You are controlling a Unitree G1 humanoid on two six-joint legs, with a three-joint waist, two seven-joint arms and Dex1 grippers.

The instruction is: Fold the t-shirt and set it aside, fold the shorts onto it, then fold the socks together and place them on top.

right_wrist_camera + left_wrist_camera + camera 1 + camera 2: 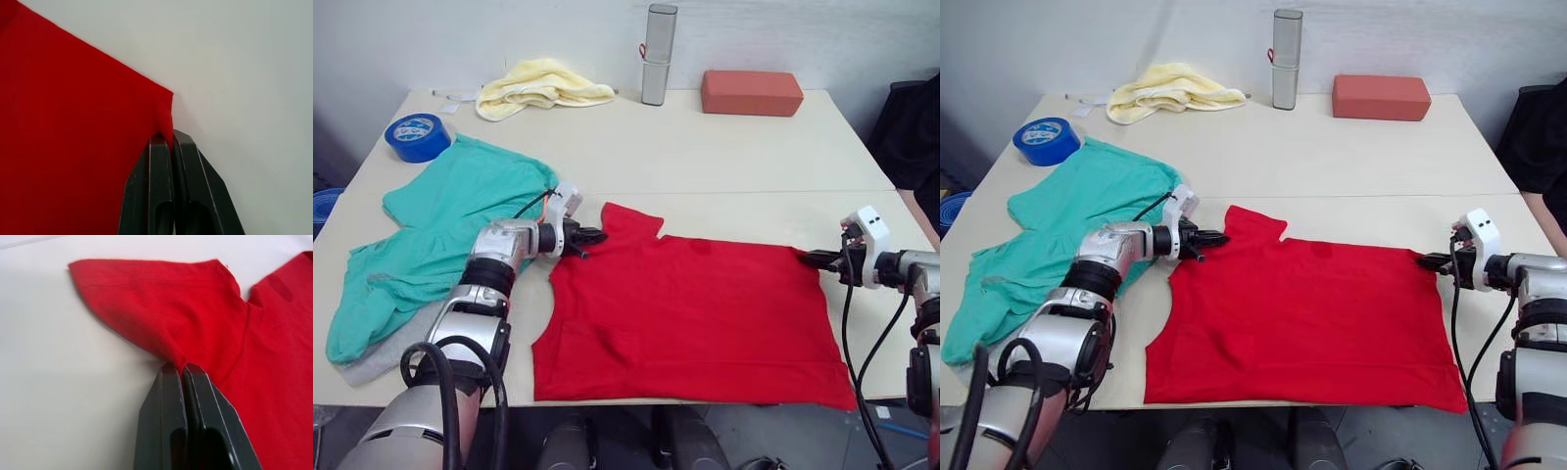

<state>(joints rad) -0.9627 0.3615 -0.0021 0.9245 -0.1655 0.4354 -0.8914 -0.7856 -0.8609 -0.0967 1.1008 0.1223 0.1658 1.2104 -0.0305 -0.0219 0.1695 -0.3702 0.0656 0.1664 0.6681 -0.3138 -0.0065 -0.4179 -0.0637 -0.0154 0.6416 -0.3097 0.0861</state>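
The red t-shirt lies spread flat on the near half of the table, its neck end toward my left. My left gripper is shut on the shirt's fabric beside the far sleeve, and the cloth puckers into the left gripper. My right gripper is shut on the far corner of the hem; the wrist view shows the right gripper pinching that corner. The teal-green shorts lie crumpled at the left. Grey sock fabric peeks from under their near end.
A pale yellow towel, a silver cylinder and a red-brown block stand along the far edge. A blue tape roll sits at the far left. A person in dark clothing is at the right.
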